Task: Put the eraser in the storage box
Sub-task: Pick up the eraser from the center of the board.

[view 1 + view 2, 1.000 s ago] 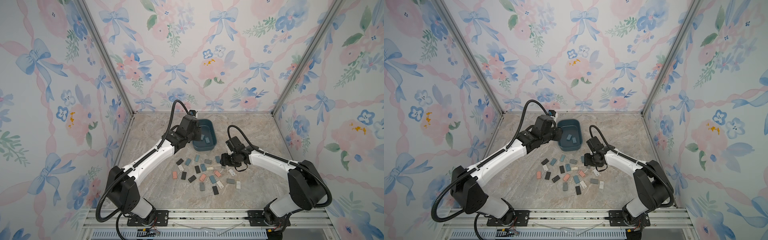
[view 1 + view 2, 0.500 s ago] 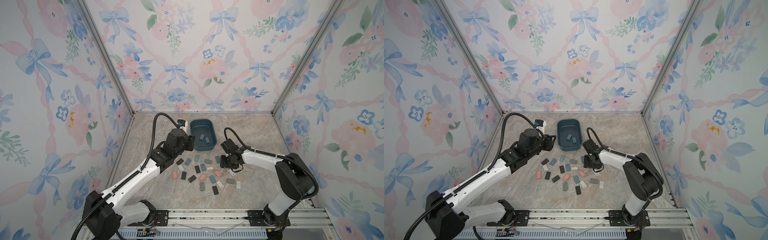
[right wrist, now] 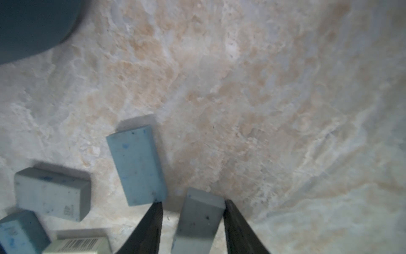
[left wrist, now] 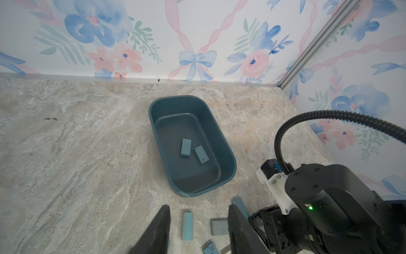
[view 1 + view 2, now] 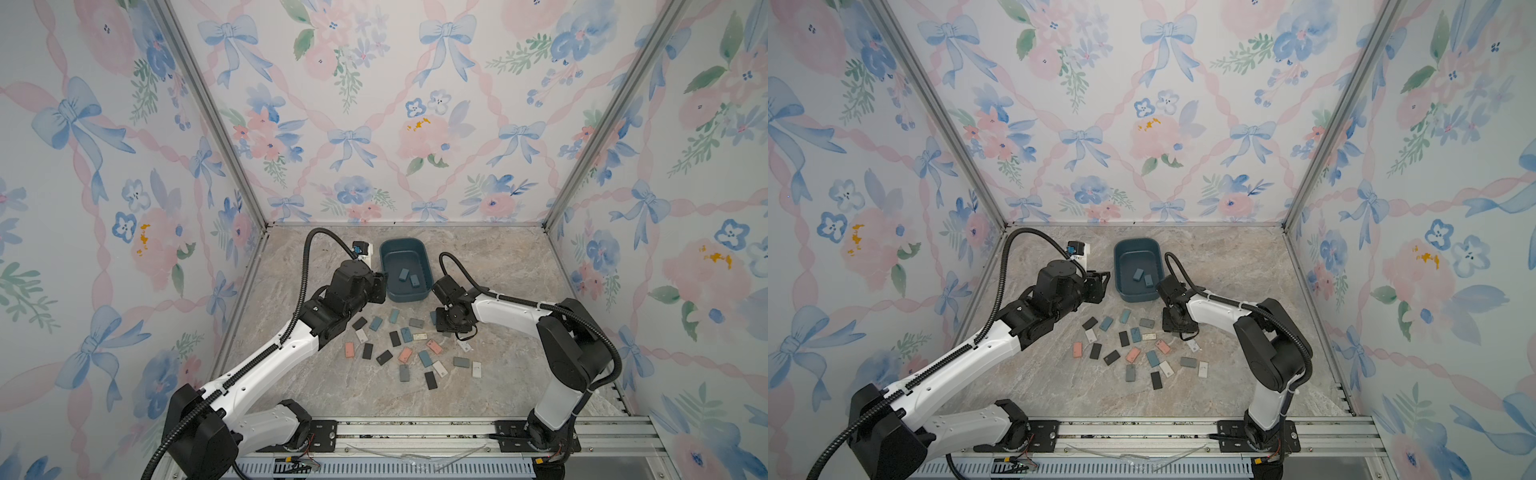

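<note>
The storage box [image 5: 408, 296] sits toward the back of the tabletop [image 5: 498, 257], between the two arms, and it is plain to see in both top views [image 5: 1138, 296]. On its floor a blue eraser [image 4: 185, 147] lies flat, with a second blue eraser [image 4: 201, 155] just beside it at an angle. In front of the box the loose erasers [image 5: 395, 338] are strewn flat over the tabletop in pink, white, black, grey and blue.

The right end effector [image 5: 451, 329] is down low at the right edge of that scatter, near the box's front right corner. Seen from its own wrist, its jaws stand on either side of the grey eraser [image 3: 198, 222], which is outside the box and down by the tabletop. One finger [image 3: 237, 226] lies against the eraser's side. A thin strip of tabletop shows between the eraser and the other finger [image 3: 149, 228], so the jaws are spread slightly wider than the eraser and are not pinching it. A pale blue eraser [image 3: 137, 169] lies flat just beside it, its near corner at that finger's tip. A blurred corner of the box fills one corner of that wrist view [image 3: 33, 26].

The left end effector [image 5: 379, 286] hangs close to the box's front left corner. Its jaws are spread with nothing between them. Through the gap, a teal eraser [image 4: 187, 226] shows lying on the tabletop below.
</note>
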Tool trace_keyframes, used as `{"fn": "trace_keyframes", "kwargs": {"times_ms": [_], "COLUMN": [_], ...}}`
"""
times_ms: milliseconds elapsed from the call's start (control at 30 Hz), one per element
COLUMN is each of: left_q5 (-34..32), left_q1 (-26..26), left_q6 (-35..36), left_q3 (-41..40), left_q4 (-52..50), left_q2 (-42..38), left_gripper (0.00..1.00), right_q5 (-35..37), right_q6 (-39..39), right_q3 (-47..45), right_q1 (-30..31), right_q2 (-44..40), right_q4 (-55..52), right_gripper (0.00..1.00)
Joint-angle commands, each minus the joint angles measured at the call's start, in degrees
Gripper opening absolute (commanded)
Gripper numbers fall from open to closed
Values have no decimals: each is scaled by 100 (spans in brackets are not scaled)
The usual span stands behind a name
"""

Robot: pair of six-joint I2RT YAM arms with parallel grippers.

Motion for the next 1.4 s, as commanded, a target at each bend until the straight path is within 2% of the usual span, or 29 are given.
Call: {"fn": "trace_keyframes", "kwargs": {"times_ms": [0,100,300,467,1000,1200,1367], "left_q5": [-80,-86,-109,-155,-331,-407,-505], "left_q1": [-25,-28,-23,-21,-25,-21,-14], "left_q6": [2,3,3,0,8,-13,-54], "left_q3": [-112,-147,-179,-219,-350,-446,-568], "left_q4": [87,88,89,84,92,85,82], "left_q2": [-145,-172,-186,-225,-300,-340,-396], "left_gripper": [46,46,45,45,45,44,44], "right_q5": [48,23,-154,-165,18,102,49], "right_q6": [164,192,210,206,-96,-477,-894], "right_q3": [-51,-130,-188,-184,251,765,1636], "right_q1": [109,126,129,135,-9,-127,-187], "right_q2": [212,167,179,167,-318,-561,-400], "right_q4": [-461,-443,-315,-297,-708,-1025,-1235], "right_gripper": [48,45,29,21,22,22,23]}}
